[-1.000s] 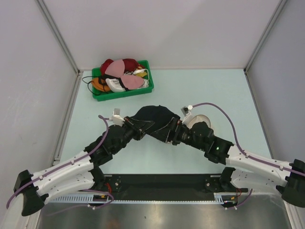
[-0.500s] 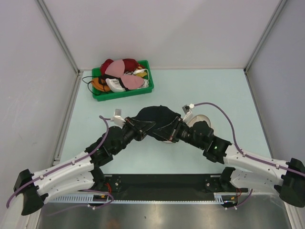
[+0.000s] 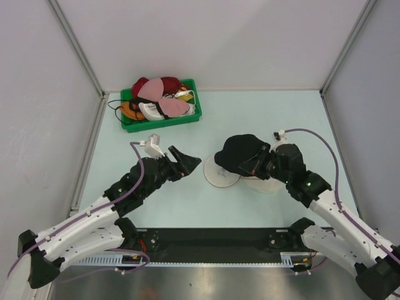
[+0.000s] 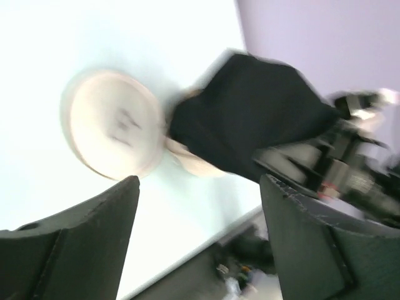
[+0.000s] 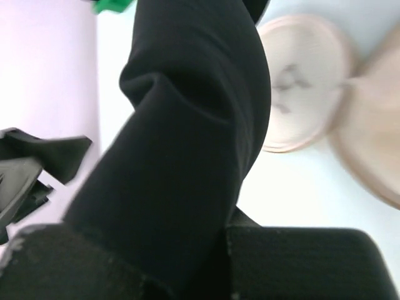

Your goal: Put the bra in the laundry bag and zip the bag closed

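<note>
Released and empty, the left gripper (image 3: 189, 164) is seen in the top external view well to the left of the laundry bag (image 3: 270, 185). Half a second ago it was pressed against the bra (image 3: 240, 150) together with the right gripper (image 3: 252, 165). The bra has since been carried rightward by the right gripper, which is clenched on the fabric, and is held bunched above the bag's left edge. The disc-like lid (image 3: 219, 174) has thereby been uncovered and lies flat just left of the bag. A hand-over is judged to have been completed, so insertion is left to the right arm alone, and nothing has yet been zipped. The left arm is stretched low with its forearm angled toward the bag, while the right arm is bent over the bag from the near right. In the blurred left wrist view, the left gripper (image 4: 200, 184) is shown with its jaws wide apart and nothing between them. The lid (image 4: 112, 125) lies beyond it, and the bra (image 4: 250, 119) hangs on the bag's side of the lid. In the right wrist view the bra (image 5: 187, 125) is pinched in the right gripper (image 5: 187, 247) and fills the frame. The lid (image 5: 300, 94) and the bag (image 5: 372, 144) are seen past it. Whether any of the bra is yet inside the bag cannot be told.
</note>
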Tool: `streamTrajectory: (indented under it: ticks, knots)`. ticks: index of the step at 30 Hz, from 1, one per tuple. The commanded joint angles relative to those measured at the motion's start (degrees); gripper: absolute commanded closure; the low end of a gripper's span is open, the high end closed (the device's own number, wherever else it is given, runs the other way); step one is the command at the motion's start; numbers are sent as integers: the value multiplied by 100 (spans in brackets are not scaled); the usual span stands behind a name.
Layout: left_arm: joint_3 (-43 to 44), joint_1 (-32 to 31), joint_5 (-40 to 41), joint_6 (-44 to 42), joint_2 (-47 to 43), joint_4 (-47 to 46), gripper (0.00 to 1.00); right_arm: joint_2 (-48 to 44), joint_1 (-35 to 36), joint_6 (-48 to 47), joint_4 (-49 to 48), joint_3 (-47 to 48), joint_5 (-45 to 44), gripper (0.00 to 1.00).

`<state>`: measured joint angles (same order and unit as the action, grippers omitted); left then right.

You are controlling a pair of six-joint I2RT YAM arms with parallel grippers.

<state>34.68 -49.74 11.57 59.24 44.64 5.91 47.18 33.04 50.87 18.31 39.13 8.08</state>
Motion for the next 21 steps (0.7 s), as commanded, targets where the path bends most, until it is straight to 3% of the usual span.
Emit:
streamTrajectory:
  ticks: [1, 5, 8, 13, 21]
  knots:
    - [303, 709, -1093, -1264, 1295, 297, 24, -121, -421, -1210, 1910, 946, 98, 100]
    - [1275, 755, -1544, -2274, 3158, 761, 24, -60, -544, -1615, 2537, 1570, -183, 100]
    - [1760, 711, -1404, -2592, 4154, 806, 37, -60, -570, -1782, 2792, 1904, -289, 100]
    - [2315, 614, -728, -2804, 4956, 920, 36, -77, -597, -1914, 3038, 2125, -228, 100]
    - [2939, 438, -683, -2857, 5897, 912, 41, -183, -597, -2046, 3188, 2081, -280, 100]
